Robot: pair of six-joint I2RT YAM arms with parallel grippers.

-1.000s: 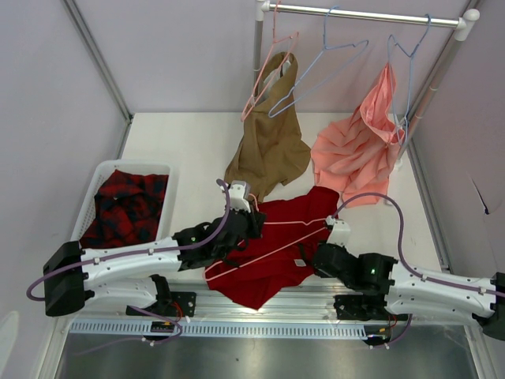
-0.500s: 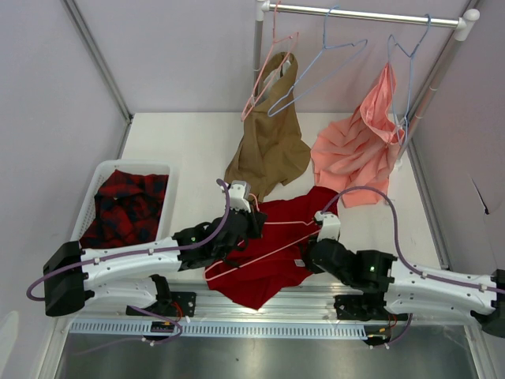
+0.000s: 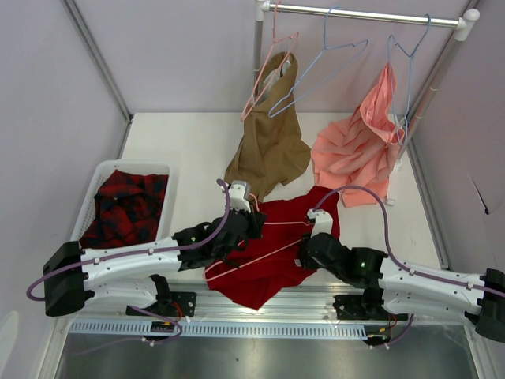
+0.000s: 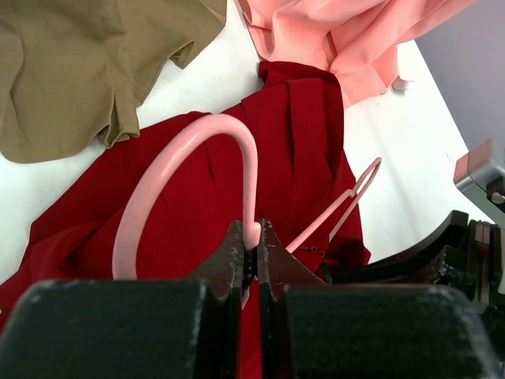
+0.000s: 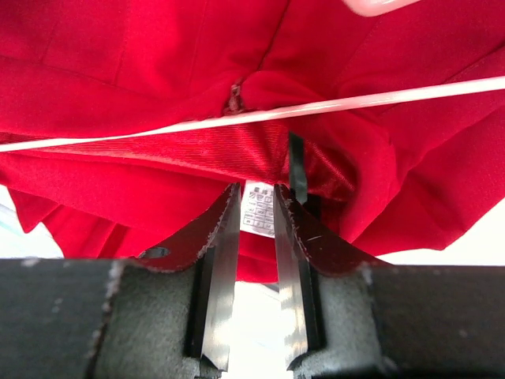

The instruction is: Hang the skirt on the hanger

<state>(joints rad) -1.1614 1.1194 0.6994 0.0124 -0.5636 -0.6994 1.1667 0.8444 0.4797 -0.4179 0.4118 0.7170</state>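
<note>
Pink hanger tight in left tool

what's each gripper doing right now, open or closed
left gripper: closed on the hanger
right gripper: jaws narrowly apart at the skirt, grip cannot be told

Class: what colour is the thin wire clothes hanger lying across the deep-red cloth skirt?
Pale pink; the thin wire hanger shows best in the left wrist view.
</note>
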